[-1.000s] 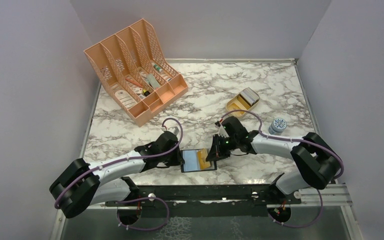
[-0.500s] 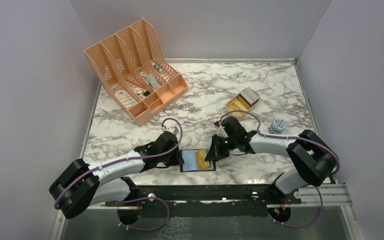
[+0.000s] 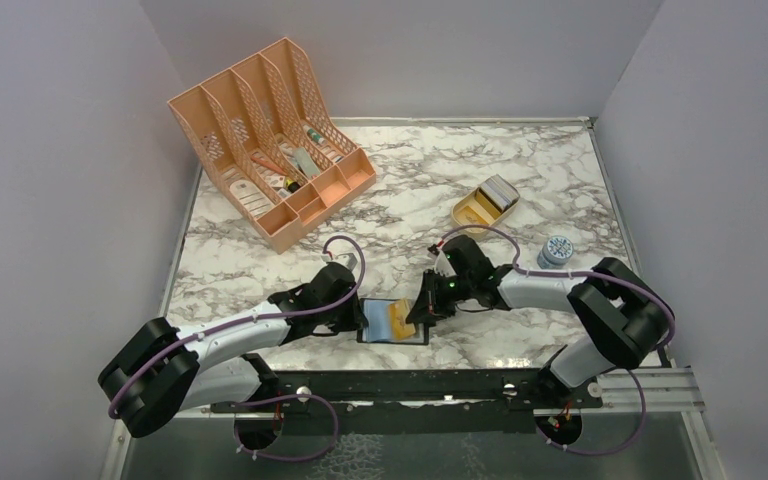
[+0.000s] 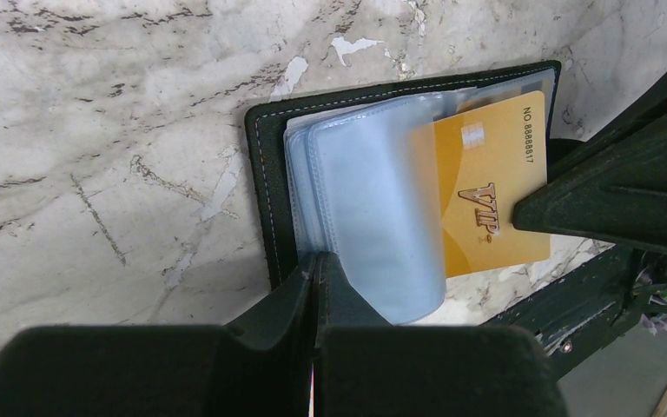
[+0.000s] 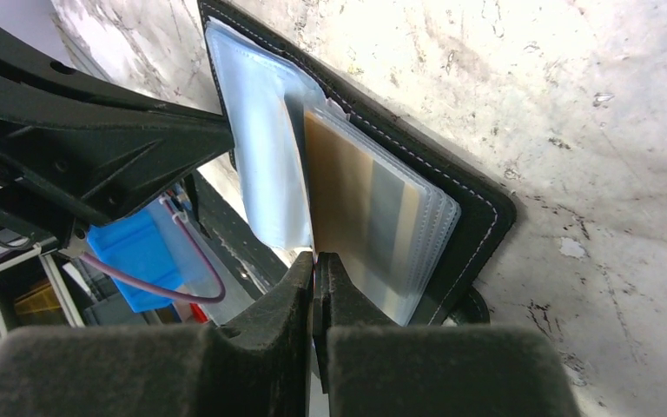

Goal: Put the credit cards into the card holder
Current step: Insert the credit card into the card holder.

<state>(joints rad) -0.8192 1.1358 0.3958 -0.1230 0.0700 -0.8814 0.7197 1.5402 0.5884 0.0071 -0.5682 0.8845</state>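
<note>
The black card holder (image 3: 412, 338) lies open at the table's near edge, its clear sleeves (image 4: 373, 208) fanned up. A gold credit card (image 4: 486, 191) marked VIP sits partly inside a sleeve. My right gripper (image 5: 315, 261) is shut on that card's (image 5: 347, 200) outer edge, and it shows as well in the top view (image 3: 422, 310). My left gripper (image 4: 317, 261) is shut on the near edge of the holder's sleeves, at the holder's left side (image 3: 363, 318). More credit cards (image 3: 500, 190) rest in a gold tin.
The gold oval tin (image 3: 472, 212) stands at the middle right, with a small round blue-grey object (image 3: 557, 250) near it. A peach desk organiser (image 3: 270, 140) fills the back left. The table's front rail (image 3: 410, 385) runs just below the holder.
My right gripper has slid a little to the left with the gold card, and the holder has shifted left along with it. The left arm has barely moved.
</note>
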